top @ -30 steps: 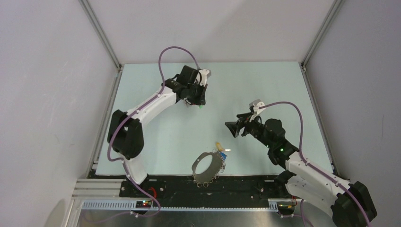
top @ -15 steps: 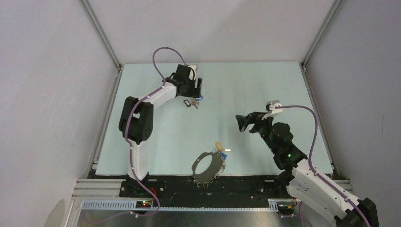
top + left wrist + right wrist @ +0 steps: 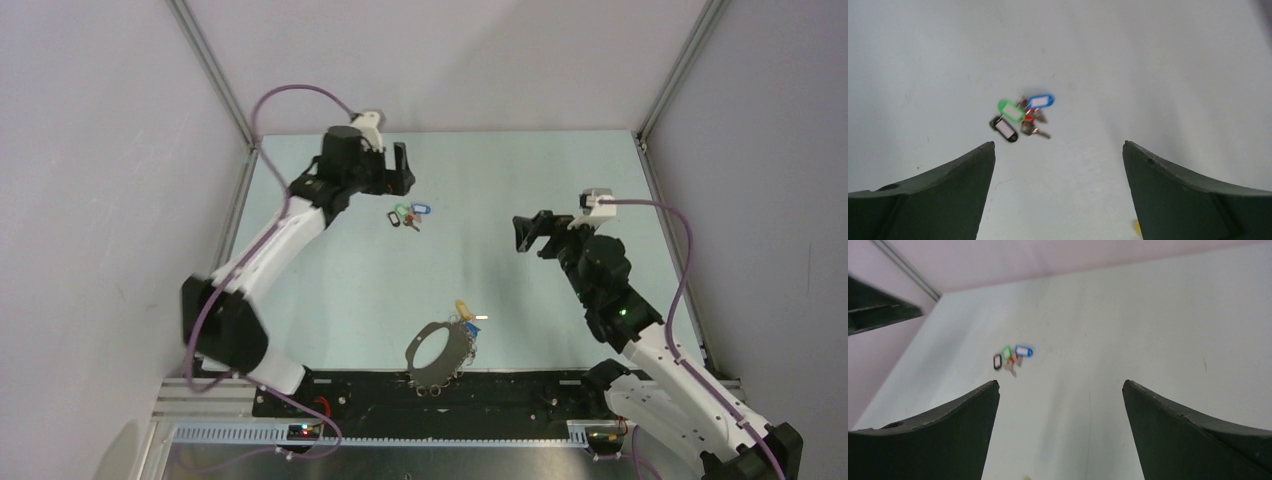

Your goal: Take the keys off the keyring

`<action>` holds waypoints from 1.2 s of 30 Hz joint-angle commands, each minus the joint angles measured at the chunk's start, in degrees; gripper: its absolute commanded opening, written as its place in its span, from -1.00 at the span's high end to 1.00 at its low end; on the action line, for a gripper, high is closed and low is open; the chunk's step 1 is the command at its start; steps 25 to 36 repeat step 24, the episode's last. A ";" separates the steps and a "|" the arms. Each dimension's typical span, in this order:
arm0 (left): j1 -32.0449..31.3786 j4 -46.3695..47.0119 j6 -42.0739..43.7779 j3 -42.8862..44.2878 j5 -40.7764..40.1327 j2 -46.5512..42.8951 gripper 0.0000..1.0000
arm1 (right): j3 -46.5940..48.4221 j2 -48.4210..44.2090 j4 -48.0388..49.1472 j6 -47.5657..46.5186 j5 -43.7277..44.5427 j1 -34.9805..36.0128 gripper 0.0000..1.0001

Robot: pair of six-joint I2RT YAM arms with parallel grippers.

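The keyring (image 3: 436, 352), a large dull grey hoop fringed with small rings and keys, lies flat near the table's front edge, with a yellow-headed key (image 3: 461, 306) at its far side. A loose cluster of keys (image 3: 408, 215) with green, blue and black tags lies apart at the back left, also visible as the cluster (image 3: 1020, 117) in the left wrist view and the cluster (image 3: 1010, 358) in the right wrist view. My left gripper (image 3: 398, 170) hangs open above and behind the cluster, empty (image 3: 1058, 145). My right gripper (image 3: 528, 234) is open and empty (image 3: 1060, 384), raised over the table's right half.
The pale table (image 3: 500, 180) is bounded by grey walls with metal corner posts (image 3: 215, 70). A black base rail (image 3: 500, 395) runs along the front edge just below the keyring. Part of the left arm (image 3: 878, 310) shows dark at the right wrist view's upper left.
My left gripper has opened, left tagged keys on the table at the back left, and drawn back and leftward. My right gripper opened wider and moved back and to the right.
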 commanded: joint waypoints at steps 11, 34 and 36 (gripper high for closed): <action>1.48 4.85 2.08 -18.28 -18.86 -39.07 -0.99 | 15.23 -5.48 -9.49 -8.67 11.84 -3.90 -0.99; 1.48 11.35 3.50 -27.88 -18.59 -48.98 -0.99 | 15.24 -7.57 -12.72 -10.45 12.18 -6.42 -0.99; 1.48 11.35 3.50 -27.88 -18.59 -48.98 -0.99 | 15.24 -7.57 -12.72 -10.45 12.18 -6.42 -0.99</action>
